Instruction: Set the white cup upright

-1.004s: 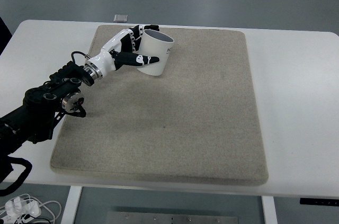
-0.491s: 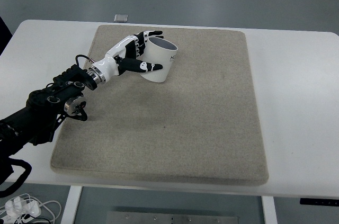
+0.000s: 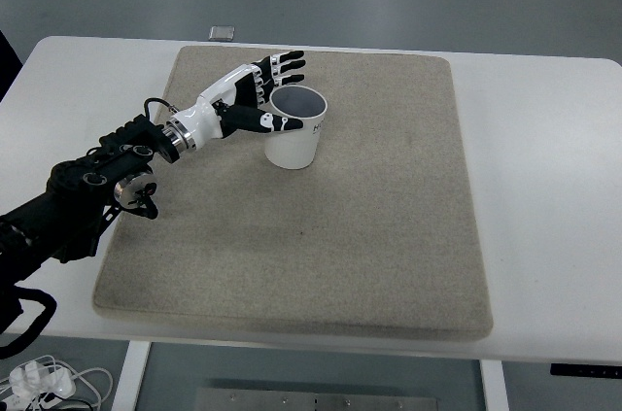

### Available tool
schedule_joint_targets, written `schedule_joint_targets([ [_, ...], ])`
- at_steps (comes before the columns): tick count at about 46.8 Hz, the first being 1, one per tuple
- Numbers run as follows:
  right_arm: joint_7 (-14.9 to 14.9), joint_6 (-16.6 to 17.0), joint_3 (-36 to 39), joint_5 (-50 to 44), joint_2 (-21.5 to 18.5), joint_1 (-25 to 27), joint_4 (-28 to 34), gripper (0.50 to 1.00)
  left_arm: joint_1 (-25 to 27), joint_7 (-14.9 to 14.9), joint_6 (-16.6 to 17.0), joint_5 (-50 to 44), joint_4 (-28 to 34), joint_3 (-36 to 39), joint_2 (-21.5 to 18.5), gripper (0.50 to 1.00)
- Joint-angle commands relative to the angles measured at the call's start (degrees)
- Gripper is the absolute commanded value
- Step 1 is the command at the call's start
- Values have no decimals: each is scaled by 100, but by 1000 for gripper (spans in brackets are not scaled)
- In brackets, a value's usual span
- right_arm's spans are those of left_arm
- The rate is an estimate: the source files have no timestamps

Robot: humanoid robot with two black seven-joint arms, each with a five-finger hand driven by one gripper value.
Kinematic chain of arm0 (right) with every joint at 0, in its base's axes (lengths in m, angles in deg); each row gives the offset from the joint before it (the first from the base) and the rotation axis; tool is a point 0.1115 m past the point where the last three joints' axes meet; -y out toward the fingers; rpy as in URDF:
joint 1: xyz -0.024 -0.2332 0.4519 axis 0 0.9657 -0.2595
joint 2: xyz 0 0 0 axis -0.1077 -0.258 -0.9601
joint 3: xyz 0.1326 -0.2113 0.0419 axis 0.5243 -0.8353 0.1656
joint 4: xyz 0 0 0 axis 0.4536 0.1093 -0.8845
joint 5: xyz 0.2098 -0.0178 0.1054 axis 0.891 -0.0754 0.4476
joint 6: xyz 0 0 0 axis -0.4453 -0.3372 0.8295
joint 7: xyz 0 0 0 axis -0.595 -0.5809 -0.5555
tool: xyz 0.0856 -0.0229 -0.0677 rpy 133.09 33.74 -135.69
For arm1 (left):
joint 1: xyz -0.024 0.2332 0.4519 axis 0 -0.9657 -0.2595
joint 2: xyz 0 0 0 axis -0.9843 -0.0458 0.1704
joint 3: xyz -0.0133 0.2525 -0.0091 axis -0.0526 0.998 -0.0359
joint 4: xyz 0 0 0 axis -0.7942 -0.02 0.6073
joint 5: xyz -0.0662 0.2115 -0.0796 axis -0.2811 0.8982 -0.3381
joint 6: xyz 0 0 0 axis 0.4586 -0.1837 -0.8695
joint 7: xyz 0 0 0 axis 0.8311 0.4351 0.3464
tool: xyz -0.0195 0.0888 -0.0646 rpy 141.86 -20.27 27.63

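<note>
- The white cup now stands mouth-up on the grey mat, in the mat's far-middle part; a second ago it leaned with its mouth tipped up and to the right while the hand gripped it.
- The left hand has let go. Its fingers, which were wrapped around the cup's far side, are now spread and point right, past the rim on the cup's far-left side.
- The thumb stretches across the cup's near side, level with the rim. It looks to be touching or just beside the wall; I cannot tell which.
- The hand holds nothing, so the cup is carried by its own base.
- The cup has shifted slightly nearer and to the right as it came level, and its dark inside shows as an open oval.
- In my judgement the task is nearly complete: the cup is upright and released. What remains is drawing the hand back to the left without the thumb nudging the cup over.
- The right arm does not show.
- A small grey object lies just beyond the white table's far edge, near the mat's far-left corner, well apart from the cup.
</note>
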Motion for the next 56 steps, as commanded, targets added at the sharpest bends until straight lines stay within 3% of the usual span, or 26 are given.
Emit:
schedule_joint_targets([
  [1, -1, 0, 0, 0, 0, 0, 0, 952, 8, 0, -55, -18, 1, -64, -13, 1000],
  [6, -2, 0, 0, 0, 0, 0, 0, 952, 113, 0, -108, -36, 1, -152, -92, 1000],
  [14, 7, 0, 0, 0, 0, 0, 0, 952, 351, 0, -547, -167, 1, -451, -312, 1000],
  [25, 7, 0, 0, 0, 0, 0, 0, 952, 825, 0, -565, -712, -183, -451, -470, 1000],
  [37, -1, 0, 0, 0, 0, 0, 0, 952, 993, 0, -504, -879, -701, -389, -356, 999],
  [48, -2, 0, 0, 0, 0, 0, 0, 952, 984, 0, -468, -2574, -807, -363, -321, 999],
  [56, -2, 0, 17, 0, 0, 0, -9, 952, 940, 2, -424, -3287, -790, -381, -277, 999],
])
